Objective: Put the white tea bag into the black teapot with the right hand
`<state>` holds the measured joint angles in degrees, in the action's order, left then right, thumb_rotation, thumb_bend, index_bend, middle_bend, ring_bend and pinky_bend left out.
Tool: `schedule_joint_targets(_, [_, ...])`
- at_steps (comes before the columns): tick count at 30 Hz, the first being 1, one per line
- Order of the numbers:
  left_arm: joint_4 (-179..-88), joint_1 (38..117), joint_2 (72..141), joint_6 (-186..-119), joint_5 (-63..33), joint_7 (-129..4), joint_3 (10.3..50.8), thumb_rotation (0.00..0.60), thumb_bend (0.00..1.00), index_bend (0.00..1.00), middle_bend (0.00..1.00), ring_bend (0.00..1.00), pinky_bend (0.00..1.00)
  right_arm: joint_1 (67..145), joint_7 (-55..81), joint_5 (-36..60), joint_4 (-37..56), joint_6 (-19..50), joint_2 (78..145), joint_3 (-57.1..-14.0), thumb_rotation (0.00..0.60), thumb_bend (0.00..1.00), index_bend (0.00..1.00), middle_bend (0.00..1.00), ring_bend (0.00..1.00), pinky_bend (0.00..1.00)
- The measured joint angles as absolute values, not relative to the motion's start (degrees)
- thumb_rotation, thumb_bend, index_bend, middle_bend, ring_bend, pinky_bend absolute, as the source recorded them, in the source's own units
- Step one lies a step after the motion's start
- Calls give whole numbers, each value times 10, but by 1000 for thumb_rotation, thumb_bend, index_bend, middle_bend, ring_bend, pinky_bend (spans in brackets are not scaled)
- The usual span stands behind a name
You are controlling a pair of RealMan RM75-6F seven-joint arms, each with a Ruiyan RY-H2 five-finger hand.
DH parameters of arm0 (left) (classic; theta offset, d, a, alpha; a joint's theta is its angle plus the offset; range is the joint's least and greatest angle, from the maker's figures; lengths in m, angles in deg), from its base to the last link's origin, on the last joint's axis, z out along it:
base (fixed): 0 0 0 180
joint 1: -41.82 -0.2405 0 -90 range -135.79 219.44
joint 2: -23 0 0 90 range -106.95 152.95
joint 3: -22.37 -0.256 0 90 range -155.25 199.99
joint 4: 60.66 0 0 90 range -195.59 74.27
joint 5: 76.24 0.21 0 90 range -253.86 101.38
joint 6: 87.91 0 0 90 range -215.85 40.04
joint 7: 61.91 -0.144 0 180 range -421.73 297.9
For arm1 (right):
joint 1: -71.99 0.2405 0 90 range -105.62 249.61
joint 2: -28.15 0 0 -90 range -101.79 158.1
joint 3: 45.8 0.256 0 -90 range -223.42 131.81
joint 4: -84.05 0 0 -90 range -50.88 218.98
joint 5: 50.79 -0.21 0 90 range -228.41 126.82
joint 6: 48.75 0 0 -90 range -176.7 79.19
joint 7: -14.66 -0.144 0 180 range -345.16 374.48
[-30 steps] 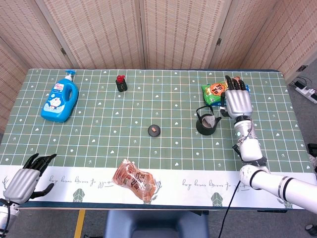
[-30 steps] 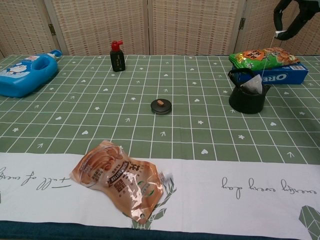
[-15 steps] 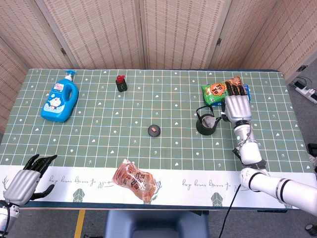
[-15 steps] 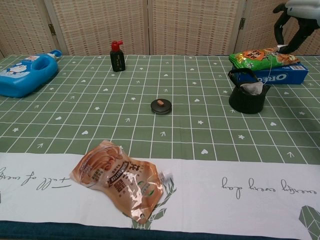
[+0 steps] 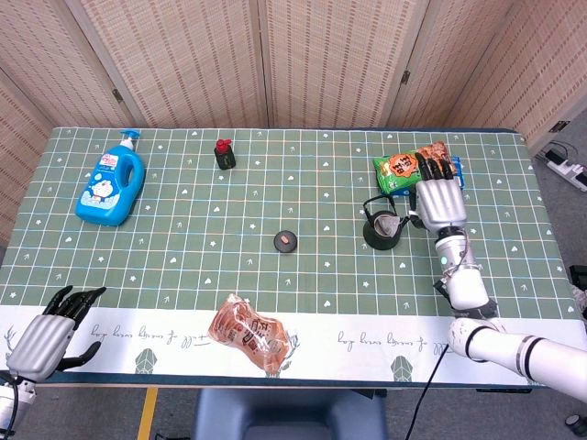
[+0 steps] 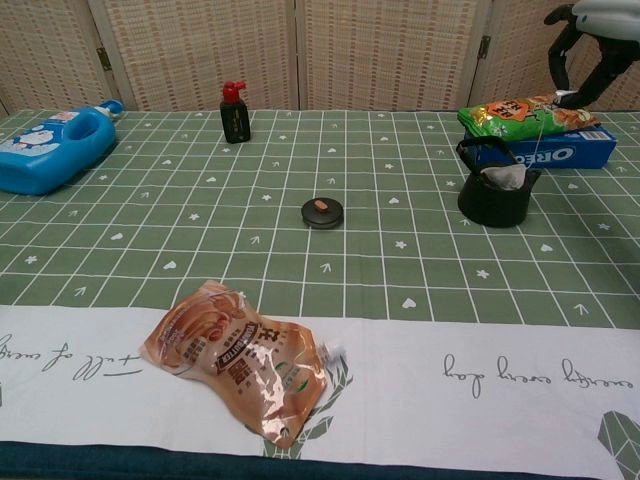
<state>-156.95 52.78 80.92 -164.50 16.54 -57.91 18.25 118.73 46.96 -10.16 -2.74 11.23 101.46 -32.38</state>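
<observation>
The black teapot [image 5: 382, 231] [image 6: 493, 200] stands at the right of the table with its lid off. The white tea bag [image 6: 506, 177] [image 5: 391, 223] lies in the pot's mouth, its top corner showing above the rim. A thin string runs up from the bag to my right hand [image 5: 440, 198] [image 6: 591, 40], which hovers above and right of the pot and pinches the string's tag. My left hand [image 5: 51, 334] hovers at the table's near left corner, fingers apart, holding nothing.
The teapot's lid [image 5: 286, 241] [image 6: 322, 212] lies mid-table. Behind the pot are a green snack bag [image 6: 525, 115] and a blue Oreo box [image 6: 560, 150]. A brown snack packet [image 6: 238, 358] lies near the front edge. A blue bottle [image 5: 111, 186] lies and a small black bottle [image 5: 225, 154] stands further left.
My right hand has come down towards the teapot, and the tea bag, which was already in the pot's mouth, has sunk lower. The left hand has stayed still.
</observation>
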Motion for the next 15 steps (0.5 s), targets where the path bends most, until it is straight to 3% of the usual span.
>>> schedule_joint_targets(7, [-1571,528,815,-1638,161,-601,182,600,317,0,101,101,38,1153,469,-49,-56,140,1000,-361,600,369,613,3,1,0])
schedule_joint_targets(8, [-1572,528,816,-1638,160,-604,182,600,317,0,101,100,38,1148,469,-42,-56,141,1000,-368,600,369,562,1,1,0])
schedule_joint_targets(12, [-1575,528,818,-1636,155,-610,183,600,317,0,102,101,38,1143,475,-41,-55,128,999,-381,600,370,132,0,0,0])
schedule_joint_targets(13, [-1576,527,817,-1637,155,-609,184,600,317,0,101,100,38,1142,481,-44,-55,124,998,-384,600,369,58,0,0,0])
schedule_joint_targets(15, [-1576,527,816,-1639,155,-605,184,600,317,0,102,101,38,1142,501,-56,-61,120,995,-392,600,369,2,0,0,0])
